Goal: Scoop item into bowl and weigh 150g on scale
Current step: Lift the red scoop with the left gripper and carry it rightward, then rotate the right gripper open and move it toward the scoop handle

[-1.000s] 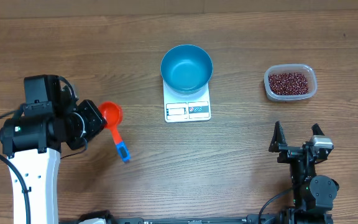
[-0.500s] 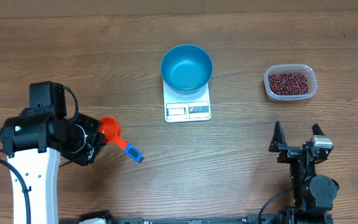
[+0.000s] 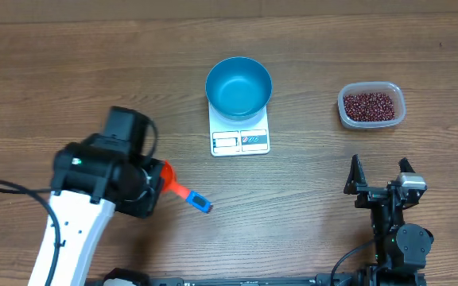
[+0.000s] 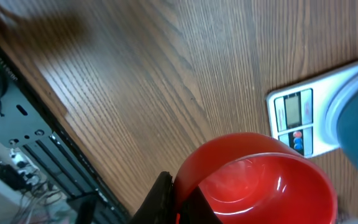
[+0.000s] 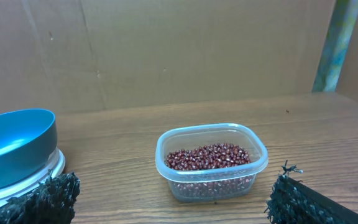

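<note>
The blue bowl [image 3: 238,86] stands empty on the white scale [image 3: 240,141] at the table's middle back. The item, dark red beans [image 3: 370,104], fills a clear tub [image 3: 396,119] at the right. My left gripper [image 3: 156,179] is shut on the cup rim of a red scoop [image 3: 168,175], left of the scale and nearer the front; the scoop's blue-tipped handle [image 3: 201,204] points away to the front right. In the left wrist view, a black finger [image 4: 161,198] presses on the scoop's empty cup [image 4: 260,180]. My right gripper [image 3: 380,179] stands open in front of the tub.
The right wrist view shows the bean tub [image 5: 211,155] straight ahead between the open fingers [image 5: 48,196], with the bowl [image 5: 14,146] at the left edge. The table's front edge and cabling [image 4: 17,155] lie close behind the left arm.
My left arm has swung right and toward the front, carrying the scoop. The scoop's handle has turned from pointing front to pointing front right. The right arm has not moved.
</note>
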Motion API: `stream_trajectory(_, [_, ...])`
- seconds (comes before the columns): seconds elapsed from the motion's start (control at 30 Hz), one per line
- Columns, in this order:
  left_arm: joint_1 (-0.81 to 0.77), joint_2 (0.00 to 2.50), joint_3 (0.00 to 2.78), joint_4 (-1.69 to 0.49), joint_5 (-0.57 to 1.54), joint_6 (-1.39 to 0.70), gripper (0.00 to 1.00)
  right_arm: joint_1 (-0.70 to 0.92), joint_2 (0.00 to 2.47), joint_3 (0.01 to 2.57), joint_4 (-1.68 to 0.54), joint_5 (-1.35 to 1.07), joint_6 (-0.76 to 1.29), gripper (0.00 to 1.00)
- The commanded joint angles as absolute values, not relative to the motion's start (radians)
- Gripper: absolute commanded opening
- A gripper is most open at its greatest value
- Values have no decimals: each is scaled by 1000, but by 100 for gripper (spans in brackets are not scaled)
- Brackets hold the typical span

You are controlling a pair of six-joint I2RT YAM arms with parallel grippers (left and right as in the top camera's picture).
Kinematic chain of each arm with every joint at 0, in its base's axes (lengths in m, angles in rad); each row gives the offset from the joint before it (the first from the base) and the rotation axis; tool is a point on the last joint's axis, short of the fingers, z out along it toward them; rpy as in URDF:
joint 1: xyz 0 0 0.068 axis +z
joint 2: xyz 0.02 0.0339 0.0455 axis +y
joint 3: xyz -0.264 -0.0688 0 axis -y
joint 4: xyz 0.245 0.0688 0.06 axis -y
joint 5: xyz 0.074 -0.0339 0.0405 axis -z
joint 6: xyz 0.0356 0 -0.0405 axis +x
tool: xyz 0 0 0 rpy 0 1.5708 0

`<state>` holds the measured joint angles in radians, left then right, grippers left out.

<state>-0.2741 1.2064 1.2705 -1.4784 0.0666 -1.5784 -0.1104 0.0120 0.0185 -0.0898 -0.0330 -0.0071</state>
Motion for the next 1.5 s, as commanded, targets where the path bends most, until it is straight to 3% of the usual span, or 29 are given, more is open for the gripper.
stream_trajectory(0.0, [-357,1211,1285,-1484,-66,-1851,4,-107,2,8,-84,-20,-3,100])
stream_trajectory(0.2, [-484,1223,1285,-1484,-115,-2086,4,-107,2,8,-84,-20,-3,100])
stream_trajectory(0.77, [-511,1387,1285,-1376,36,-2084,4,-107,2,8,-84,-20,-3,100])
stream_trajectory(1.47, [-544,1409,1285,-1367,19,-2084,4,-107,2,8,-84,-20,-3,100])
